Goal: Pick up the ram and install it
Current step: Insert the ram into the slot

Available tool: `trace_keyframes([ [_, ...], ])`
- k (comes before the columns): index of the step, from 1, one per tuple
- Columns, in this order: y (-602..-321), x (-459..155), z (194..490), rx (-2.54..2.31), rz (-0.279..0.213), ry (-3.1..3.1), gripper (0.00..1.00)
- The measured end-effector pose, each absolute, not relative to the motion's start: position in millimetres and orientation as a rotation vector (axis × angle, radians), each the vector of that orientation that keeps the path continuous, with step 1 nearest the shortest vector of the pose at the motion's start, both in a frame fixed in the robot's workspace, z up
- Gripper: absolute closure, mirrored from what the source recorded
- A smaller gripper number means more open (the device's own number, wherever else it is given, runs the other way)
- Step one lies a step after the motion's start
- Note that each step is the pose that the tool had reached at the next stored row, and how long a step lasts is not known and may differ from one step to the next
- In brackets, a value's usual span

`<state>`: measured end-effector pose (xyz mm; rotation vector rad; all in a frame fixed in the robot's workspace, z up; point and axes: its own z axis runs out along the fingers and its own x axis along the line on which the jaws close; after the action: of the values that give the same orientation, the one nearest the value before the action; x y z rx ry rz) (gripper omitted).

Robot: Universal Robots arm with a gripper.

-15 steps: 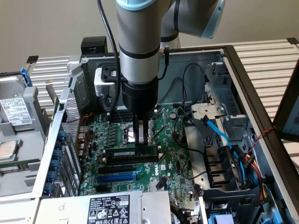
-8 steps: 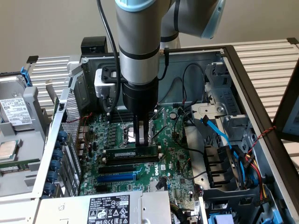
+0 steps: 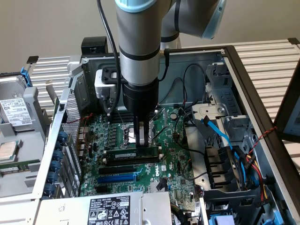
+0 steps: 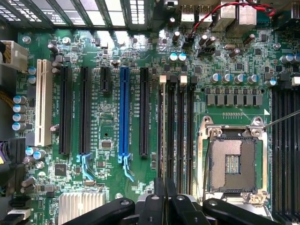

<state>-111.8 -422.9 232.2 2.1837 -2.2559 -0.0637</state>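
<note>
Exterior view shows the arm standing upright over the open computer case, with its gripper down at the motherboard. The fingers are drawn nearly together and pinch the top edge of the ram, which stands on edge along a memory slot. Most of the stick reaches out from the fingers toward the exterior view's left, and only a short end shows on their other side. Just behind the fingers lies the open CPU socket. In front of them run a black slot and then the blue slot, each a little farther off. In the wrist view the gripper shows two slim fingertips side by side with barely a gap (the ram reads there as a thin line running away from them). The empty memory slots lie just beside the fingers, toward the CPU socket, and the blue slot sits apart on the opposite side.
</note>
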Motion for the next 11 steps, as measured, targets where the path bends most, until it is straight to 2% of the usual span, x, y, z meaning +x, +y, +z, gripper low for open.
trace_keyframes([
  [11,-423.1,-111.8,234.0,2.185,-0.076,-2.257,0.88],
])
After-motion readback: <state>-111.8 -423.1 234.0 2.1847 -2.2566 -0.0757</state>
